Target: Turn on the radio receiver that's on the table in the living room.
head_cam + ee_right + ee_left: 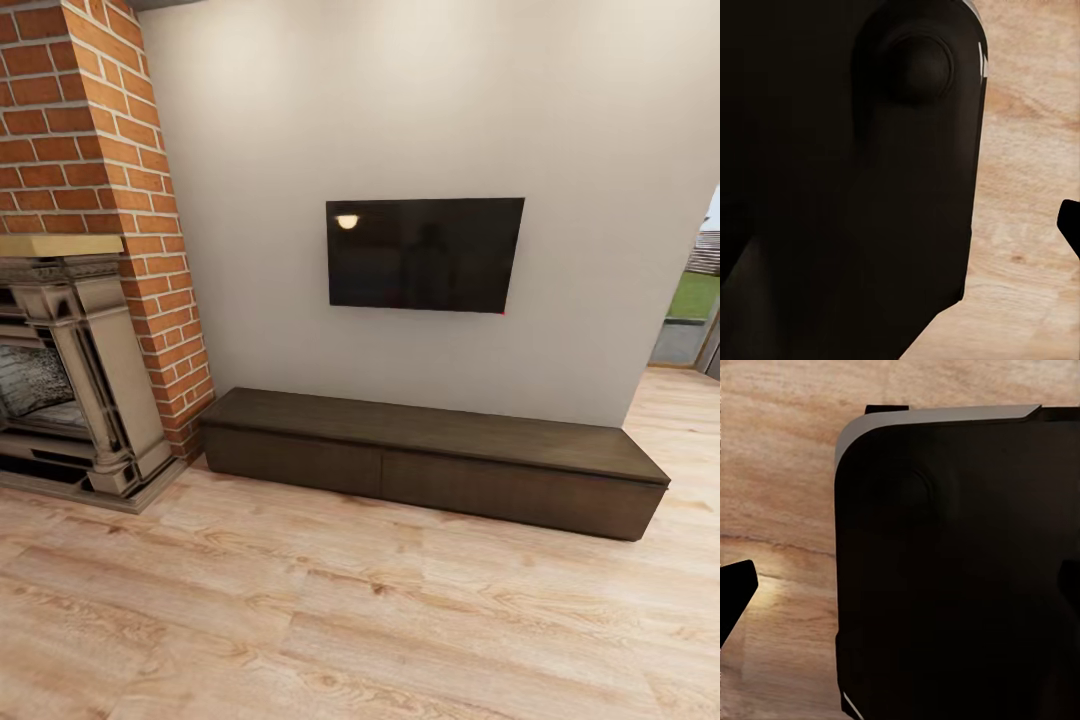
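None of the task's own things are visible from the head camera: no radio receiver and no glossy grey table. What it faces instead is a beige wall with a dark wall-mounted television, switched off, and below it a long dark brown wooden bench standing on the light wood floor. Nothing lies on the bench top. At the left stand a red brick chimney breast and an ornate pale fireplace surround; at the far right an opening shows grass outside.

Judging by this, the task is at its earliest stage: the robot seems to be on its way, and it has yet to find the table, approach it, reach for the radio and switch it on. Where the radio sits cannot be told from these pictures.

Each wrist camera looks down at the wood floor past a large black rounded body, probably part of the robot itself. A dark tip juts in at the edge of the left wrist view, and another in the right; they may be fingers of the tools. Whether either tool is apart or together cannot be told, and nothing appears to be held.
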`<state>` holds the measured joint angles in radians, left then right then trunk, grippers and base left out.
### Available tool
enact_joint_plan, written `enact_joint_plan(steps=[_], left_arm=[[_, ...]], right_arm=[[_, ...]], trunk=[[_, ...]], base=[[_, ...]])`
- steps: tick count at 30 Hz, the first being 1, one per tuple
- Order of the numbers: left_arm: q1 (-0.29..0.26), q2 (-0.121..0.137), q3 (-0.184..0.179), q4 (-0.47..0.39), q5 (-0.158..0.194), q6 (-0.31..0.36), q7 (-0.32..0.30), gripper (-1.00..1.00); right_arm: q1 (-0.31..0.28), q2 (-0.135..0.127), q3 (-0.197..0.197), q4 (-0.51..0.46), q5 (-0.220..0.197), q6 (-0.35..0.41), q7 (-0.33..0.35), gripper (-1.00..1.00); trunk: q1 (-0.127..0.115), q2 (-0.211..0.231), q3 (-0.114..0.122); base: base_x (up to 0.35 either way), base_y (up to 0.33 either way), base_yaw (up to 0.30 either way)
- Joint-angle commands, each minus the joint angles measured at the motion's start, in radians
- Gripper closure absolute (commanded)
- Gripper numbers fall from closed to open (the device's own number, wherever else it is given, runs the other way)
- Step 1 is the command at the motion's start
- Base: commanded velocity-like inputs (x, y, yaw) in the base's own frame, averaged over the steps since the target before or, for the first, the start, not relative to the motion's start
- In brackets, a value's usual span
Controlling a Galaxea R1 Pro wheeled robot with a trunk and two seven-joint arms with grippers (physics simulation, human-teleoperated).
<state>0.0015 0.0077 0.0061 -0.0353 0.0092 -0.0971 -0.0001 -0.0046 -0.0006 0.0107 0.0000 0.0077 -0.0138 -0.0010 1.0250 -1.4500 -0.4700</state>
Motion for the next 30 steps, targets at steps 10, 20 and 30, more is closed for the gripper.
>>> enact_joint_plan(steps=[10,20,30], left_arm=[[0.000,0.000,0.000,0.000,0.000,0.000,0.002,-1.00],[0.000,0.000,0.000,0.000,0.000,0.000,0.002,-1.00],[0.000,0.000,0.000,0.000,0.000,0.000,0.002,-1.00]], right_arm=[[0.000,0.001,0.000,0.000,0.000,0.000,-0.001,-1.00],[0.000,0.001,0.000,0.000,0.000,0.000,-0.001,-1.00],[0.000,0.001,0.000,0.000,0.000,0.000,-0.001,-1.00]], trunk=[[0.000,0.000,0.000],[0.000,0.000,0.000],[0.000,0.000,0.000]], base=[[0.000,0.000,0.000],[0.000,0.000,0.062],[0.000,0.000,0.263]])
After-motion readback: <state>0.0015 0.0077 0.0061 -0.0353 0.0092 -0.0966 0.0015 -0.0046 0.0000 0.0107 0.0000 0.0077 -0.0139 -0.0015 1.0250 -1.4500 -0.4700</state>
